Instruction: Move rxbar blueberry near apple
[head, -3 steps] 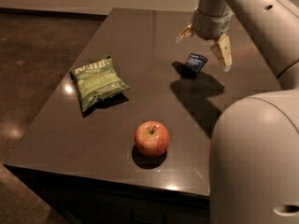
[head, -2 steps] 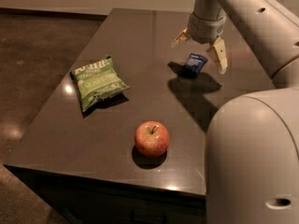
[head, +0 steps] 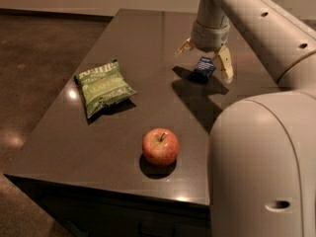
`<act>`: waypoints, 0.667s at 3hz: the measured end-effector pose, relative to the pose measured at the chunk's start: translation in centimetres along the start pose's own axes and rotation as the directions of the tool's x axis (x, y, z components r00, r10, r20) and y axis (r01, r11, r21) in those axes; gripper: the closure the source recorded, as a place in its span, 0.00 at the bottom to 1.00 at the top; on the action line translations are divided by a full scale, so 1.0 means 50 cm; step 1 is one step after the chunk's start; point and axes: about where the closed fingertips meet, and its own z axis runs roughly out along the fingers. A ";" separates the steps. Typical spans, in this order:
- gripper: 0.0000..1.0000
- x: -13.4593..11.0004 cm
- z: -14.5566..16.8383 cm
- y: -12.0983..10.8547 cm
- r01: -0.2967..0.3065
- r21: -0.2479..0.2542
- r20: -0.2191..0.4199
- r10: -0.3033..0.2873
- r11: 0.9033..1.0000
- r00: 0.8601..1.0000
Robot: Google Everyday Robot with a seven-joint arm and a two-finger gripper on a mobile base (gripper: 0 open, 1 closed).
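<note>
The rxbar blueberry (head: 203, 67), a small dark navy wrapper, lies on the dark table (head: 128, 38) at the back right. My gripper (head: 205, 56) hangs over it, open, with one finger (head: 184, 46) to its left and the other finger (head: 226, 64) to its right. The fingers straddle the bar without closing on it. The red apple (head: 160, 146) with yellowish patches stands near the table's front edge, well in front of the bar and a little to its left.
A green chip bag (head: 102, 86) lies on the left part of the table. My arm (head: 266, 23) and the large white body (head: 261, 167) fill the right side. The brown floor (head: 34, 58) drops off to the left.
My gripper has moved a little left and down, so its open fingers now sit around the bar. The bar, apple and chip bag have not moved.
</note>
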 end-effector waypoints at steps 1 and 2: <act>0.00 0.006 0.011 -0.012 -0.006 0.000 0.007 0.006 1.000 1.000; 0.03 0.021 0.023 -0.024 -0.022 -0.002 0.006 0.022 1.000 1.000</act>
